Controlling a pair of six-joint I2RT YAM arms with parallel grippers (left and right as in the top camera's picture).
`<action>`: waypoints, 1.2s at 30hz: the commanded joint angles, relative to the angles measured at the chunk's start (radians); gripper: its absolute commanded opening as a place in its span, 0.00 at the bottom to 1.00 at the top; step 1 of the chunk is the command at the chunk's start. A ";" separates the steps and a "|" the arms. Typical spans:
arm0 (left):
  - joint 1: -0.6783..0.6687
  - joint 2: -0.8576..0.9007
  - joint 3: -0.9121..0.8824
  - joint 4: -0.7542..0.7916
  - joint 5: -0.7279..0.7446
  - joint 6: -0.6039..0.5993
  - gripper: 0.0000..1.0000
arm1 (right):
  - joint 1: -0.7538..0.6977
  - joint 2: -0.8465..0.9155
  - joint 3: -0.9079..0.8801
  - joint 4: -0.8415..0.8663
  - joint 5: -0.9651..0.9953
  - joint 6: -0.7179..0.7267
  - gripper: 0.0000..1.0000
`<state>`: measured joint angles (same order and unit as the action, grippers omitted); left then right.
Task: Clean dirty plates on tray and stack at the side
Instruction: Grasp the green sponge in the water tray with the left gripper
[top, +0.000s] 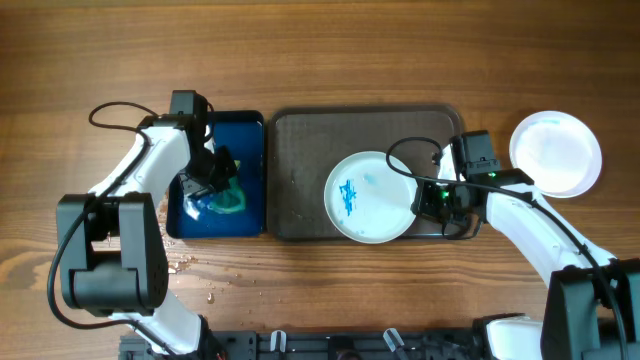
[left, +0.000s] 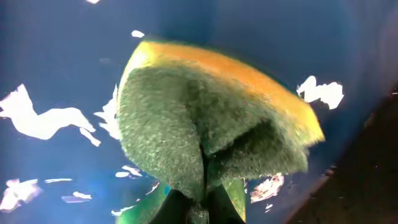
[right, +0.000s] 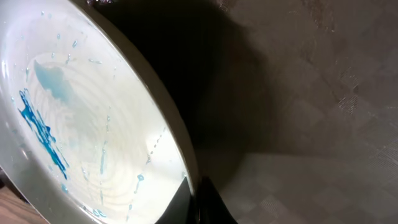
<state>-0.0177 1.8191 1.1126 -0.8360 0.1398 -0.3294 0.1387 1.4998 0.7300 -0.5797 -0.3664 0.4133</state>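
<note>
A white dirty plate (top: 368, 196) with blue smears lies tilted on the dark tray (top: 300, 170). My right gripper (top: 432, 197) is shut on its right rim; in the right wrist view the fingers (right: 198, 202) pinch the rim of the plate (right: 74, 124). A second white plate (top: 556, 152) lies on the table to the right of the tray. My left gripper (top: 212, 183) is shut on a green and yellow sponge (left: 205, 118) over the small blue tray (top: 245, 140).
The blue tray holds wet patches (left: 43, 121). Crumbs or droplets (top: 190, 265) lie on the wooden table in front of the blue tray. A black rail (top: 330, 345) runs along the front edge.
</note>
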 joint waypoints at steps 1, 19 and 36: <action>0.002 0.016 0.000 0.042 0.145 0.037 0.04 | 0.005 0.008 0.023 -0.009 -0.018 -0.018 0.04; -0.238 -0.301 0.007 0.062 -0.610 -0.072 0.04 | 0.005 0.008 0.023 -0.005 -0.024 -0.018 0.05; -0.329 -0.297 0.005 0.058 -0.436 -0.127 0.04 | 0.005 0.008 0.023 -0.005 -0.024 -0.018 0.05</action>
<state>-0.4191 1.5383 1.1118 -0.7773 -0.6609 -0.4339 0.1387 1.4998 0.7300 -0.5888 -0.3664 0.4133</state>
